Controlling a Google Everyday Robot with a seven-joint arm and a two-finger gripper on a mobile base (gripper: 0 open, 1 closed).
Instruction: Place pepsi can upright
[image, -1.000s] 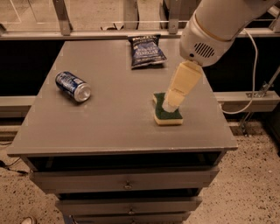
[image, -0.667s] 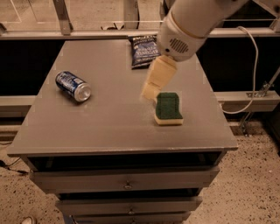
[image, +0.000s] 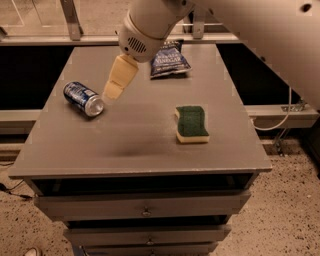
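Pepsi can (image: 83, 98) lies on its side at the left of the frame, one silver end facing lower right. The fingers (image: 119, 80) hang just beside it on its right, their tip close to that end. They are wide open, holding nothing. If you come down like that you will likely nudge the can, and a can on its side rolls; the left edge of the worktop (image: 140, 140) is not far off. A grip that catches only the curved body off-centre could let it squirt out. The sponge (image: 191, 123) and the chip bag (image: 169, 59) sit well apart from it.
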